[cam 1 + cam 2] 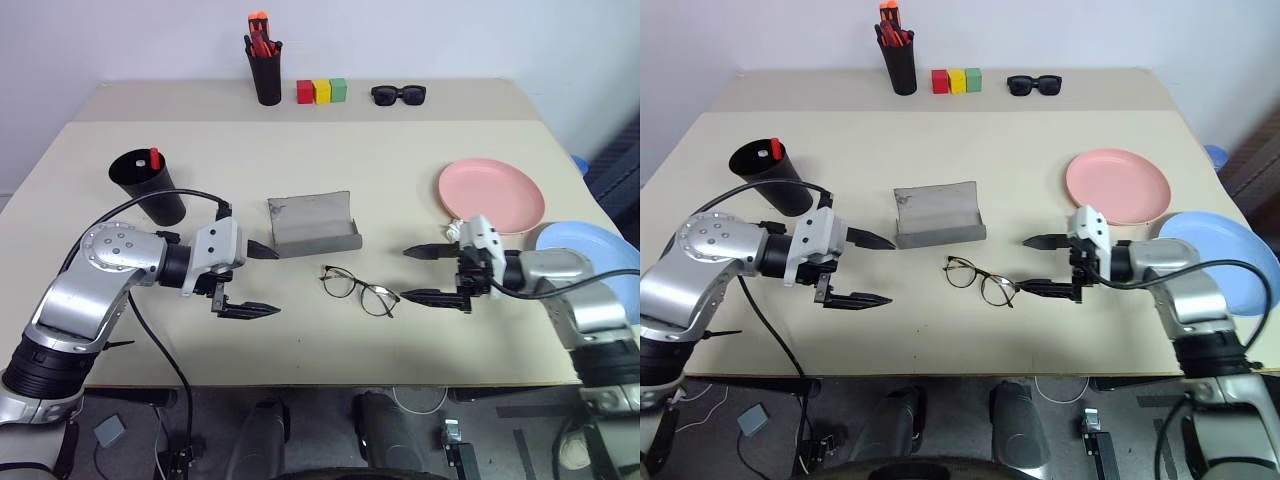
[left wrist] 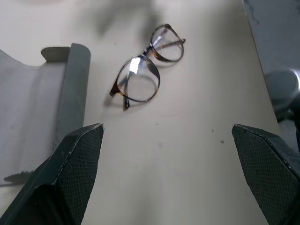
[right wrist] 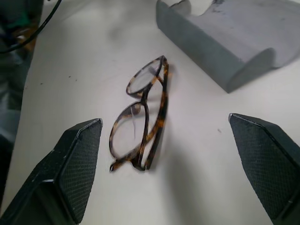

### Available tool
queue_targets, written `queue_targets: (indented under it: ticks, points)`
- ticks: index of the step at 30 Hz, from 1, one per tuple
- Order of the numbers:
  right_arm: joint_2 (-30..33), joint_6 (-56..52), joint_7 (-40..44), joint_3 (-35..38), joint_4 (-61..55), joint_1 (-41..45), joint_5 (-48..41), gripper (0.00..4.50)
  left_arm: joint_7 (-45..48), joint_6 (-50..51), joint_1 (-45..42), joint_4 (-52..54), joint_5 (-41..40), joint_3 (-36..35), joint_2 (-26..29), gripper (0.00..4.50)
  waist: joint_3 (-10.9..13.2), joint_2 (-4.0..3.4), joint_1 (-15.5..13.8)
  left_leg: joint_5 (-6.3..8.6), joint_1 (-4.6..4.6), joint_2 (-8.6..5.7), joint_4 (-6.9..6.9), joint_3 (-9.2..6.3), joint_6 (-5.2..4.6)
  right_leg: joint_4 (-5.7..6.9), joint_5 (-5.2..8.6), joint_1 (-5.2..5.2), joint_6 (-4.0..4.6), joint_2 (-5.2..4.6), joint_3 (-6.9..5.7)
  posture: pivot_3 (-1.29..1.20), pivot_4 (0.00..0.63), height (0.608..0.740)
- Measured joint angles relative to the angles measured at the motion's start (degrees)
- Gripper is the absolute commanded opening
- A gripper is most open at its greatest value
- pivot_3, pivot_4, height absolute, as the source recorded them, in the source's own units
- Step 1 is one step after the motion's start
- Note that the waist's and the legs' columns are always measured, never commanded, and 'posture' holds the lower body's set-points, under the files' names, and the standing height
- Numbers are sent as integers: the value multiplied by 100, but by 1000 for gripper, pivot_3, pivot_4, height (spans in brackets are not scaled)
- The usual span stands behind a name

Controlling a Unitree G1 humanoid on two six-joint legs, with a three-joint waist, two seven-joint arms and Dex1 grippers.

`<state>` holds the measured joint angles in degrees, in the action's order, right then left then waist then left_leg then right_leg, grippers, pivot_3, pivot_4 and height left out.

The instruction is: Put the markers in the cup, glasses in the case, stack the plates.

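The glasses lie folded on the table just in front of the open grey case. My left gripper hovers open to their left, with nothing between its fingers. From the right, my right gripper faces them, also open and empty. Both wrist views look at the glasses beside the case. The black cup stands at the left with a red-capped marker inside it. The pink plate lies at the right, and the blue plate sits beside it at the table's right edge.
Along the back edge stand a black holder of orange-red pens, three coloured blocks and black sunglasses. A black cable loops over my left arm near the cup.
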<state>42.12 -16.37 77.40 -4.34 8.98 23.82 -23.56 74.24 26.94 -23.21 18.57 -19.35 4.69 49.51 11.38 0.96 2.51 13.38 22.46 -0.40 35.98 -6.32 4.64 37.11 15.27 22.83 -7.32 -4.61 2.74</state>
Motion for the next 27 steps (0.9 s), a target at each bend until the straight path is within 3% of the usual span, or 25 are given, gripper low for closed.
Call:
queue_targets:
  ticks: [8,27]
  points:
    - [-490,-83,343,-668,383,564,288,4456,-139,-111,221,100,1,12,62,4470,1,-1,0,1,3,0,1,0,-1,0,0,3,-1,0,0,0,150,740]
    - [-535,-1033,730,-1213,382,1258,537,4456,-313,-171,430,298,-157,8,107,4470,1,-1,6,1,3,0,-1,0,-1,0,0,5,-1,0,0,0,150,740]
